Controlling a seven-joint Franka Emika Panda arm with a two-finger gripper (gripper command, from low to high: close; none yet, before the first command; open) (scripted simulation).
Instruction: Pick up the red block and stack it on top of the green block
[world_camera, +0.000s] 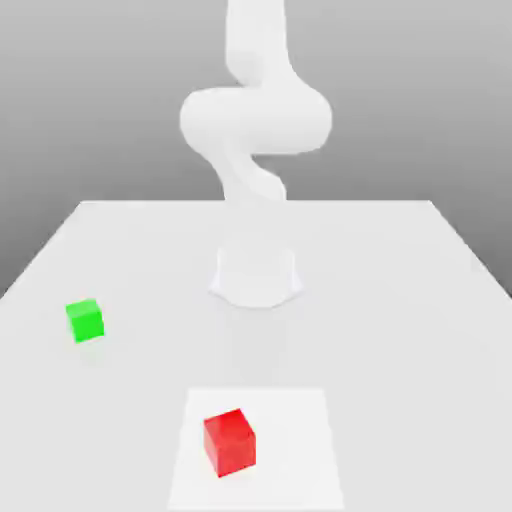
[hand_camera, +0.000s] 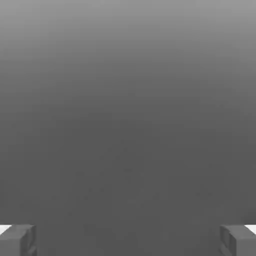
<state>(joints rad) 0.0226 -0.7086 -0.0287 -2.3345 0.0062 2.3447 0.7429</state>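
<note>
From where I sit, the pincer (hand_camera: 128, 241) is spread wide in the hand view, its two fingers well apart, with plain grey between them and nothing pinched. In the exterior view I have the red block (world_camera: 230, 443) near the front of the pale tabletop (world_camera: 400, 340), lying within the outline of a bright white patch (world_camera: 295, 450), toward that patch's side at the exterior view's left. It sits flat on one face, turned a little. The green block (world_camera: 86, 320) is farther back, toward the exterior view's left, well apart from the red one and also turned a little. Behind both, around the middle, I see the white arm (world_camera: 256, 120) rising from its base (world_camera: 256, 275). The base stands to the exterior view's right of the green block, and I see bare tabletop between the two blocks.
</note>
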